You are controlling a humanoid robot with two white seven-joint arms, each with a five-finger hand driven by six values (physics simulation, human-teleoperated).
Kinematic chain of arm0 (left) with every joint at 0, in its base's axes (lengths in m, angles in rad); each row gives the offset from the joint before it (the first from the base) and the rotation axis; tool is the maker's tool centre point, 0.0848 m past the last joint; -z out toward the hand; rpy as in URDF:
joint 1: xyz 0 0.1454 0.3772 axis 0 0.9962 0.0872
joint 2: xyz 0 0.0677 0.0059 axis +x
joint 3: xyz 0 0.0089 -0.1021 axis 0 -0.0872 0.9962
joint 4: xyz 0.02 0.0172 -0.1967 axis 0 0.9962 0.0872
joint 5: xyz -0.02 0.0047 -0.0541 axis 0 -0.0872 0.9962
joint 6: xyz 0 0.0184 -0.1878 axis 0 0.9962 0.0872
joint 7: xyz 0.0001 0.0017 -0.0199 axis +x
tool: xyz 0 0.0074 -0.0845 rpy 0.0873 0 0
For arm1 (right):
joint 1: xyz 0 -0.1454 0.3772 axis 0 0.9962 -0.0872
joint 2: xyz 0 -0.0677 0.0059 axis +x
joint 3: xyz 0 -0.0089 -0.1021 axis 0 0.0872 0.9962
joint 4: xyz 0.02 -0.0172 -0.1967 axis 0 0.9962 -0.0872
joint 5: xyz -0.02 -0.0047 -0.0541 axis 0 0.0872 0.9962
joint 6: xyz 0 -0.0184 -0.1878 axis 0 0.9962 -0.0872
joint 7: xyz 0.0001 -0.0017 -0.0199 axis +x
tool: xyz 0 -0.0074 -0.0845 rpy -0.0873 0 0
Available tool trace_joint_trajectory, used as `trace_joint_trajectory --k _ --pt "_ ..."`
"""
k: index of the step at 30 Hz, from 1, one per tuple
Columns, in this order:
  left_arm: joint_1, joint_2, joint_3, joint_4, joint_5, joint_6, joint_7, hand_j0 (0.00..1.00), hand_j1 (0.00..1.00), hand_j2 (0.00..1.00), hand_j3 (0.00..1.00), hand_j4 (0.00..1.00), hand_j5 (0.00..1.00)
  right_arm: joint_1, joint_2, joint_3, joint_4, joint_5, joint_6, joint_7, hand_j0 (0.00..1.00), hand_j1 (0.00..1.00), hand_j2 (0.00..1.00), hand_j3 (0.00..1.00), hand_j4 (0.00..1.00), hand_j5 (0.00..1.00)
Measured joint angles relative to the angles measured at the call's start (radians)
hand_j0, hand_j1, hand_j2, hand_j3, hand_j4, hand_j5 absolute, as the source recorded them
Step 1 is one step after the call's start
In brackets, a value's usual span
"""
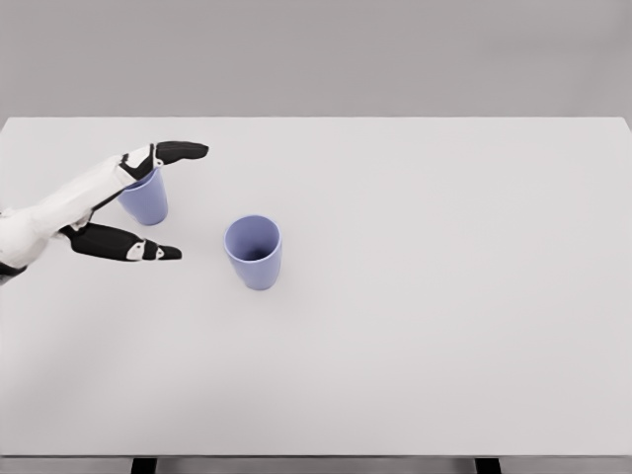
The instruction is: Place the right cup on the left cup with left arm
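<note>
While nothing is held: left hand (126,202) comes in from the left edge, fingers spread, empty.
Right cup (254,252): upright on the white table (444,296), mouth up, just right of the hand.
Left cup (145,197): upright, partly hidden behind the hand.
Handling (judged): looks light, rigid, smooth-walled; may slip or tip.
Hold: around the side wall below the rim, thumb opposite fingers.
Right arm: not visible.

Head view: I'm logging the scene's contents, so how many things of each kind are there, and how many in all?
Cups: 2, both lavender-blue, the right cup standing upright and clear, the left cup partly behind the left hand
Tables: 1, the white table
Hands: 1, the left hand, fingers spread
Total: 4
</note>
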Motion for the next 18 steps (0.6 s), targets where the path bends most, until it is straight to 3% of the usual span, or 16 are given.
trace_joint_trajectory --k 5,10,18 --pt "0.003 -0.038 -0.003 -0.003 0.111 0.0 -0.055 0.95 0.95 0.95 0.95 0.95 0.95 0.0 0.0 0.0 0.0 0.0 0.0 0.0 1.0 1.0 1.0 1.0 1.0 1.0" --pt "0.003 -0.1 -0.017 -0.003 0.157 0.029 -0.11 0.95 0.95 0.95 0.95 0.95 0.95 0.0 0.0 0.0 0.0 0.0 0.0 0.0 1.0 1.0 1.0 1.0 1.0 1.0" --pt "0.006 -0.151 -0.041 -0.001 0.253 0.226 -0.122 0.96 0.96 0.96 0.96 0.96 0.96 0.0 0.0 0.0 0.0 0.0 0.0 0.0 1.0 1.0 1.0 1.0 1.0 1.0"
